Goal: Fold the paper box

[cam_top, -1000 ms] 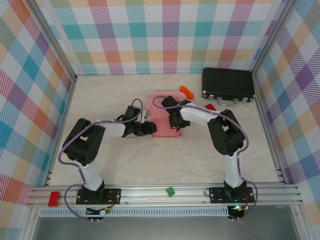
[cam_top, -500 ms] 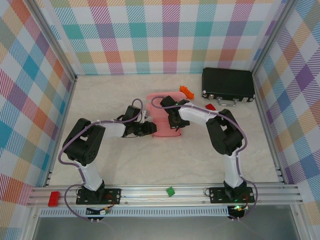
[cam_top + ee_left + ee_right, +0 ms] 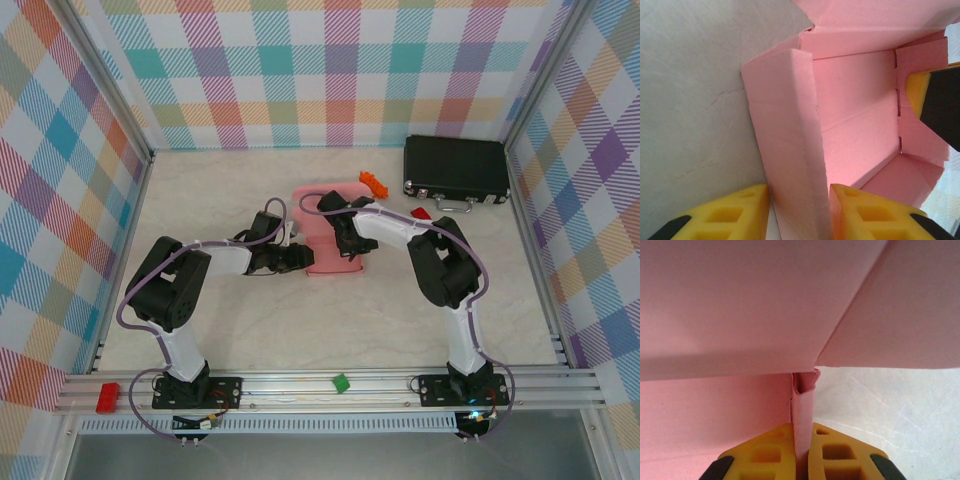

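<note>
Lies mid-table as a half-raised pink paper box (image 3: 328, 262), base flat on the table (image 3: 250, 330), between the 2 arms.

Pinched at its left wall by the left gripper (image 3: 797, 200): yellow pads (image 3: 725, 215) on either face of a thick, doubled-over wall, spread just wide enough to take it. Seemingly done to hold that wall upright and stop the fold springing back.

Pinched on the opposite side by the right gripper (image 3: 802, 445), jaws pressed nearly together on 1 thin upright strip of card (a corner tab or a wall edge, hard to tell which). Probably meant to stand that side up or tuck it in. Reads as bracing on 1 side while shaping on the other.

From the left wrist, shows an open inside, a creased floor, and a far flap not yet folded in.

Around it:
- black hard case (image 3: 455, 170) at the far right, well apart
- small orange bit (image 3: 373, 182) just beyond the box's far corner
- small red bit (image 3: 420, 213) near the case's handle

Likeliest to get in the way: the right forearm (image 3: 390, 225) crossing above the box, and the orange bit if the far flap swings outward.
</note>
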Robot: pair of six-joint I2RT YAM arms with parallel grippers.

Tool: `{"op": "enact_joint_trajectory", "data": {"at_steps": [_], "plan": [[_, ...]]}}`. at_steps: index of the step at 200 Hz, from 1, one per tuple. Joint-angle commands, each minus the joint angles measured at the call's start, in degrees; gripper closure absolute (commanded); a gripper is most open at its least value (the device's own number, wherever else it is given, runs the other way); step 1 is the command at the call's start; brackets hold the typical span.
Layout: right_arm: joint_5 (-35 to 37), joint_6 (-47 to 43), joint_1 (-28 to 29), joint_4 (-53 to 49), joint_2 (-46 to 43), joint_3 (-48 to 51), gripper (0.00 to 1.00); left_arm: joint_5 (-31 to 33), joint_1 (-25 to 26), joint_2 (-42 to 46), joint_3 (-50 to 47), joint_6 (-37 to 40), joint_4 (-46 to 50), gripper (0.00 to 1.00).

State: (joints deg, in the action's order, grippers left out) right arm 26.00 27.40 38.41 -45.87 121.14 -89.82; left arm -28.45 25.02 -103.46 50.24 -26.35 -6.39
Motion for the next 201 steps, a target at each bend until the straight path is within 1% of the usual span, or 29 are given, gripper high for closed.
{"op": "enact_joint_trajectory", "data": {"at_steps": [1,41,88,117,142,173,201], "plan": [[2.73,-1.51,-1.15,-7.00,6.36,2.63,0.89,-0.09,0.21,0.19,0.19,-0.48,1.71,0.64],[3.91,-1.71,-1.13,-8.27,7.01,1.56,0.85,-0.12,0.21,0.19,0.07,-0.42,1.73,0.65],[4.77,-1.32,-1.10,-8.60,6.87,1.49,0.85,-0.04,0.20,0.50,-0.14,-0.42,1.78,0.65],[3.52,-0.55,-1.06,-7.49,4.71,2.09,0.79,0.06,0.21,0.71,-0.12,-0.44,2.00,0.65],[2.03,0.69,-1.16,-6.38,1.59,2.28,0.78,0.11,0.23,0.81,-0.14,-0.37,2.09,0.65],[-1.07,1.50,-1.15,-4.00,-1.67,2.38,0.71,0.18,0.20,0.89,0.00,-0.42,2.09,0.65],[-0.74,2.24,-1.08,-3.67,-3.08,2.17,0.67,0.05,0.21,1.05,-0.01,-0.42,2.26,0.65]]}}
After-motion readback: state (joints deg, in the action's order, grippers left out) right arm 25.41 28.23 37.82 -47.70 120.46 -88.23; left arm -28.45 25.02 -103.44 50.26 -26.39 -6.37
